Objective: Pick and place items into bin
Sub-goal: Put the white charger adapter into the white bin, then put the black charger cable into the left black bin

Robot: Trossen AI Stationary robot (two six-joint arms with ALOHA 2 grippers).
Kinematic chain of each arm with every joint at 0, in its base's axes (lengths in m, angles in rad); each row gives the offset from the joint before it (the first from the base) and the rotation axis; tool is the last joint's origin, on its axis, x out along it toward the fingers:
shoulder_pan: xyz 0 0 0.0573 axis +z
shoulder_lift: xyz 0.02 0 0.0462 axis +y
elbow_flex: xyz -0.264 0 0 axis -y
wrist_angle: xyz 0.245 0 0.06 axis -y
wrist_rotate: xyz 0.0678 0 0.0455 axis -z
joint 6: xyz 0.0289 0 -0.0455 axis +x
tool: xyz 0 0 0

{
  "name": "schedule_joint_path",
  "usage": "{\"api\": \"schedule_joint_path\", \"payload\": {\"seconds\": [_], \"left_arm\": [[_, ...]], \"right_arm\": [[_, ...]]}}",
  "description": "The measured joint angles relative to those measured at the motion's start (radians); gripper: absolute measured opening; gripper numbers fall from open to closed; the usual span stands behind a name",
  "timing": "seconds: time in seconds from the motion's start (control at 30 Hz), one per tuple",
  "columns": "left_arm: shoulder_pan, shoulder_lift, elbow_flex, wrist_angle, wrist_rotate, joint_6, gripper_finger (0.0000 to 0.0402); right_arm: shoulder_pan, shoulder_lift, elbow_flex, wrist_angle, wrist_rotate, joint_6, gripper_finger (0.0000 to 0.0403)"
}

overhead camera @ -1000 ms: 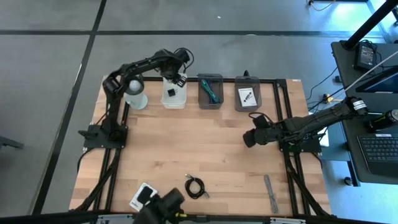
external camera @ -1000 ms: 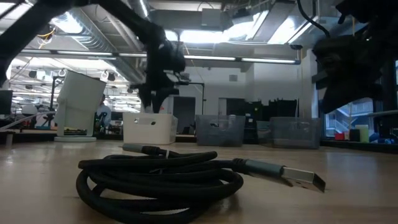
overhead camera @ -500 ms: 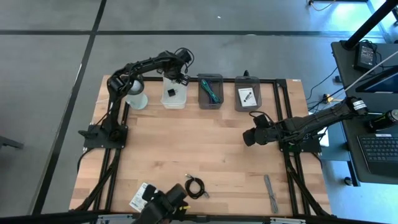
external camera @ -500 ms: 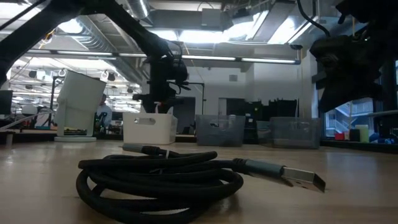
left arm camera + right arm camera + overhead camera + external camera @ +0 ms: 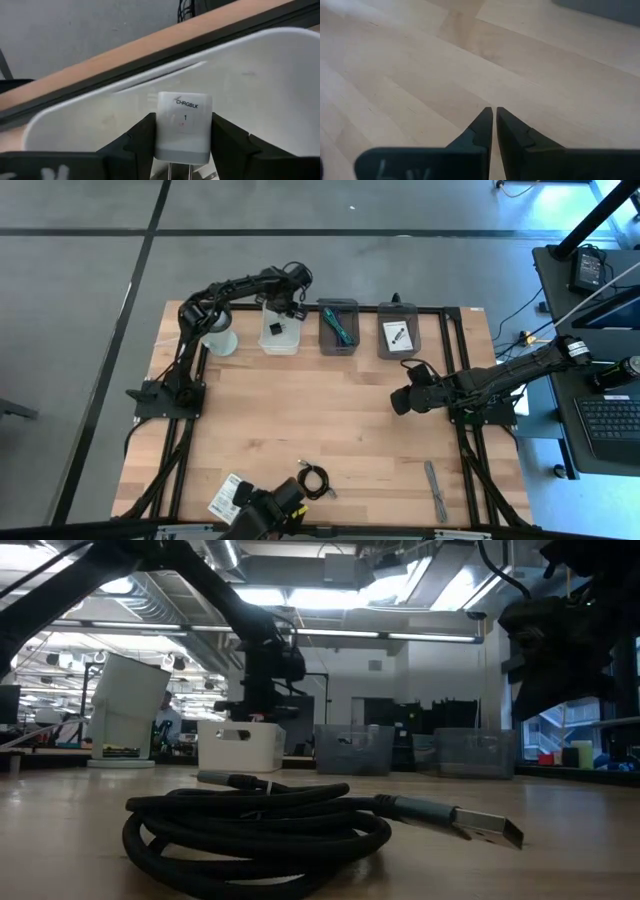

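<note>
— Since the earlier frame, what had shifted?
— Only the left gripper (image 5: 290,302): it had come down toward the white bin (image 5: 280,332), in the upper middle of the high view. The right arm had not moved.
— And the setting?
— Pale wooden table (image 5: 330,420) on a grey floor; behind it, a workshop with ceiling lights.
— What else stood around?
— A white cup (image 5: 220,340) left of the white bin, and two grey bins (image 5: 338,327) to its right. A black coiled cable (image 5: 270,825) filled the lower middle of the low view.
— What did the left gripper hold?
— A white charger block (image 5: 182,127), squeezed between its fingers (image 5: 137,142), above the white bin's wall.
— And the right gripper (image 5: 494,125)?
— Fingers pressed together, empty, over bare wood at centre right of the high view.
</note>
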Motion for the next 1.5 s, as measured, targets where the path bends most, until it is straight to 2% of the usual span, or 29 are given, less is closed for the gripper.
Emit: {"api": "schedule_joint_path", "payload": {"seconds": [0.2,0.6,0.8,1.0,1.23,1.5], "left_arm": [[-0.005,0.001,0.000,-0.001,-0.003,-0.010,0.0178],[-0.008,-0.006,0.000,-0.011,-0.003,-0.011,0.0192],[-0.014,-0.085,0.000,-0.009,-0.061,-0.009,0.0190],[-0.055,-0.200,0.000,-0.008,-0.060,0.003,0.0181],[-0.208,-0.302,0.000,-0.007,-0.123,0.008,0.0142],[-0.451,-0.329,0.000,-0.007,-0.143,0.006,0.0038]], "right_arm": [[0.000,0.000,0.000,0.000,0.000,-0.002,0.0029],[0.000,0.000,0.000,0.000,-0.001,-0.005,0.0029],[0.000,0.000,0.000,0.000,-0.001,-0.012,0.0029],[0.000,0.000,0.000,0.000,-0.001,-0.053,0.0029],[0.000,0.000,0.000,-0.002,-0.001,-0.066,0.0029],[0.000,0.000,0.000,0.000,-0.064,-0.175,0.0029]]}}
